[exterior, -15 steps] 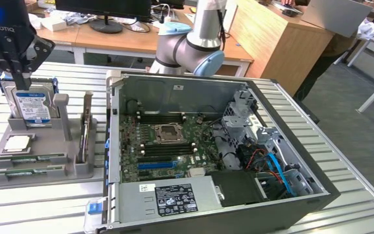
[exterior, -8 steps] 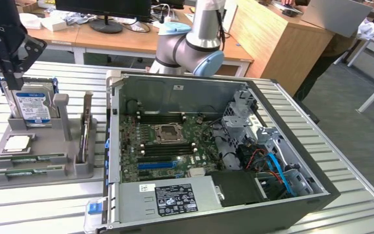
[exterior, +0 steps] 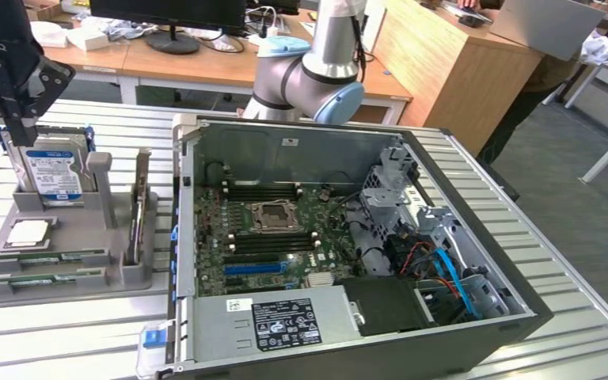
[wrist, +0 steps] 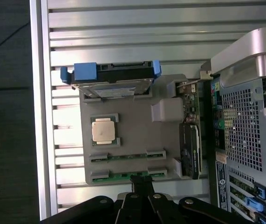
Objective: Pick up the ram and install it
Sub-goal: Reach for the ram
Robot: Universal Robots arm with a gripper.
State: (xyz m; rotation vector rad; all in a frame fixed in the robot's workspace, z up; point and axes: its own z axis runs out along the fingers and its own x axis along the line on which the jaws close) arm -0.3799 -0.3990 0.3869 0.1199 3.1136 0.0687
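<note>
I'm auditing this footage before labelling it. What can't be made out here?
Wrist view: the ram stick is partly covered by the shut pincer, and its chips are too small to make out.
Exterior view: the hard drive has an upper corner behind the pincer.
Wrist view: the computer case is cut off by the frame edge.
Exterior view: the print on the power supply label is too small to read.

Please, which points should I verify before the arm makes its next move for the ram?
1. Ram nearest the jaws lies in gray holder: ok.
2. Jaws open for grasping: not ok, shut and empty.
3. Jaws down at ram: not ok, they hang above the holder.
4. Computer case open: ok.
5. Black motherboard slots free: look empty, ok.
</note>
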